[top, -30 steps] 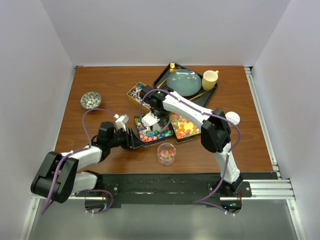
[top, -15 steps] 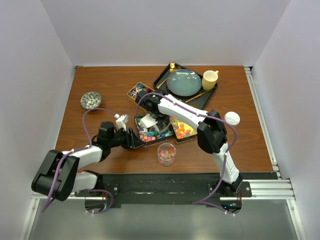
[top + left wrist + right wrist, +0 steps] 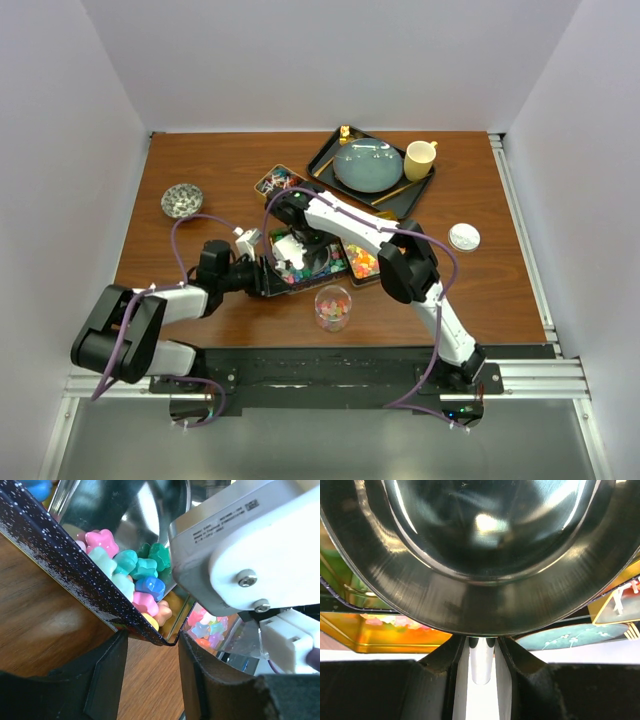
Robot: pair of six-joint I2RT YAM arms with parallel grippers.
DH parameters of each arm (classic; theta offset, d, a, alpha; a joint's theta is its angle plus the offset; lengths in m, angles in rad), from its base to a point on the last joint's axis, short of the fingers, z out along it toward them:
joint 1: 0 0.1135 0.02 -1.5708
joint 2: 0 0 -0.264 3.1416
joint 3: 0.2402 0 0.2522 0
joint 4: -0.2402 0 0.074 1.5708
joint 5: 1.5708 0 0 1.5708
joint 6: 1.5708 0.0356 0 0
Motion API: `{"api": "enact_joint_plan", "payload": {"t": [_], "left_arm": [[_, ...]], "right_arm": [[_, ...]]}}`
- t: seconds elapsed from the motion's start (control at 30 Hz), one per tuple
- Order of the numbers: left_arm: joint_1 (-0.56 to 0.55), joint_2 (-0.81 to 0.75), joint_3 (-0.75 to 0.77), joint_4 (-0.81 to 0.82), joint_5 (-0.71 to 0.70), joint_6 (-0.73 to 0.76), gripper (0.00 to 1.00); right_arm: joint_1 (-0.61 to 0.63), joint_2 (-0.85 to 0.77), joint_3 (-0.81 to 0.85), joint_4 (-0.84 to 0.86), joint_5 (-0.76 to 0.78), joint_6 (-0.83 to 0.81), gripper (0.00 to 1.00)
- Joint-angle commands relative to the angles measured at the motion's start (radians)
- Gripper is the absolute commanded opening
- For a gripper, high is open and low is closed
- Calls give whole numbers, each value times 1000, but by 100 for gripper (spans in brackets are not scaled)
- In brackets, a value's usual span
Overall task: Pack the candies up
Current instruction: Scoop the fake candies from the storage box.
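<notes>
We see a brown table (image 3: 480,290) with a black tray (image 3: 412,197) at the back, holding a blue-green plate (image 3: 368,165) and a yellow cup (image 3: 420,158). Three tins sit at the table's centre. The candies are in these: chunky star-shaped pieces (image 3: 142,575) fill the middle tin (image 3: 65,560), gummies (image 3: 362,262) the one to its right, and wrapped ones (image 3: 275,182) the far tin. More candies lie in the jar (image 3: 333,307), just in front of the tins. Our left gripper (image 3: 151,652) has its fingers clamped on the middle tin's near corner. Our right gripper (image 3: 481,655) is over that tin, fingers pressed together on the thin handle of a shiny metal scoop (image 3: 480,555).
</notes>
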Motion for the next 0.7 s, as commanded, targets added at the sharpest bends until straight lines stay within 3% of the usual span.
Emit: {"api": "enact_joint_plan", "payload": {"t": [0.0, 0.17, 0.3, 0.67], "left_arm": [[-8, 41, 43, -11, -77, 47, 48], [-6, 46, 76, -51, -85, 84, 49], [9, 23, 135, -161, -73, 141, 53], [176, -118, 243, -429, 82, 231, 57]], "right_arm": [[73, 62, -16, -197, -303, 27, 0], [55, 48, 4, -179, -496, 56, 0], [32, -33, -94, -92, -621, 44, 0], [-33, -113, -226, 12, -768, 169, 0]]}}
